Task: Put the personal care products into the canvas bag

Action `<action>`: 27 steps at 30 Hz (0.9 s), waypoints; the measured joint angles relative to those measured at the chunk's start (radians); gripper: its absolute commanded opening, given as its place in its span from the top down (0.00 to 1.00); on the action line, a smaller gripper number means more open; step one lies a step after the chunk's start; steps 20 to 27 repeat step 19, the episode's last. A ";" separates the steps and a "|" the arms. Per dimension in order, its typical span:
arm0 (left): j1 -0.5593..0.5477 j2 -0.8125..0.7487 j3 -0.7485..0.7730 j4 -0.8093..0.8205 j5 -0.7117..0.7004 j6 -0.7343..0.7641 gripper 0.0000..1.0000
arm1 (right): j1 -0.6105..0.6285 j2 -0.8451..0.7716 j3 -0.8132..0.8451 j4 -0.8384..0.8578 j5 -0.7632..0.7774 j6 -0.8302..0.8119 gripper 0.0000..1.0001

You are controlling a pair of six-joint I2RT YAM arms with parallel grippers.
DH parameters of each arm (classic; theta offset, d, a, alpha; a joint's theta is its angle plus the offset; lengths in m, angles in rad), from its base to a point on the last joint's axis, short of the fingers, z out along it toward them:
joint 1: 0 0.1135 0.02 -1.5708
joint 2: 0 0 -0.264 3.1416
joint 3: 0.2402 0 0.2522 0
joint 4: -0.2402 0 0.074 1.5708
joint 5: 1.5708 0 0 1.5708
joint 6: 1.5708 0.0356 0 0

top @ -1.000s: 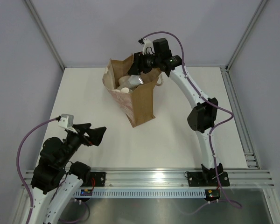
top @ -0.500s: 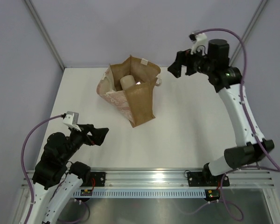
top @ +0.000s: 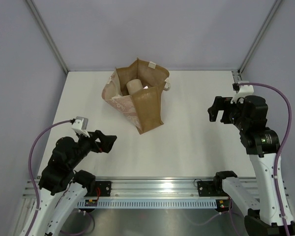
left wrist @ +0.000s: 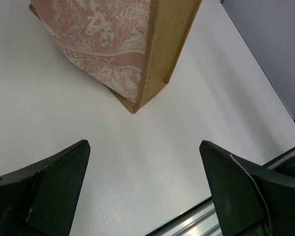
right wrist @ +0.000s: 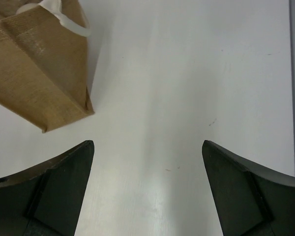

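Top external view: the canvas bag (top: 140, 101) stands upright on the far-left-centre part of the white tabletop (top: 187, 147), mouth open, one vertical corner turned toward the arms. Its pale pink patterned broad side faces near-left, and a tan-brown side faces near-right. White handle tabs (top: 151, 64) sit on the far and right rims. Inside the bag, a cream cylinder (top: 134, 86) lies against the far-left interior. A small bright item (top: 146, 88) touches or sits just beside it, too small to identify. Any other contents are hidden by the bag walls.

The left gripper (top: 108, 142) is over the near-left tabletop, aimed toward the bag and apart from it. Its fingers are spread wide with nothing between them. The left wrist view confirms this: the two dark fingers (left wrist: 49, 191) frame bare tabletop, with the bag's lower near corner above the gap.

The right gripper (top: 214, 109) is over the right side of the tabletop, well apart from the bag. It is likewise fully spread and empty. In the right wrist view, the bag's brown side and a white handle loop (right wrist: 69, 22) occupy the upper left, clear of the fingers.

An aluminium rail (top: 157, 186) carrying both arm bases runs along the near edge.
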 measured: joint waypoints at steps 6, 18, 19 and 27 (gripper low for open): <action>0.000 -0.064 -0.071 -0.006 -0.001 -0.018 0.01 | -0.046 -0.081 -0.086 -0.017 0.045 -0.029 0.00; 0.000 -0.106 -0.072 -0.003 -0.001 -0.026 0.01 | -0.077 -0.099 -0.099 -0.011 0.123 -0.058 0.00; 0.000 -0.106 -0.072 -0.003 -0.001 -0.026 0.01 | -0.077 -0.102 -0.099 -0.008 0.127 -0.057 0.00; 0.000 -0.106 -0.072 -0.003 -0.001 -0.026 0.01 | -0.077 -0.102 -0.099 -0.008 0.127 -0.057 0.00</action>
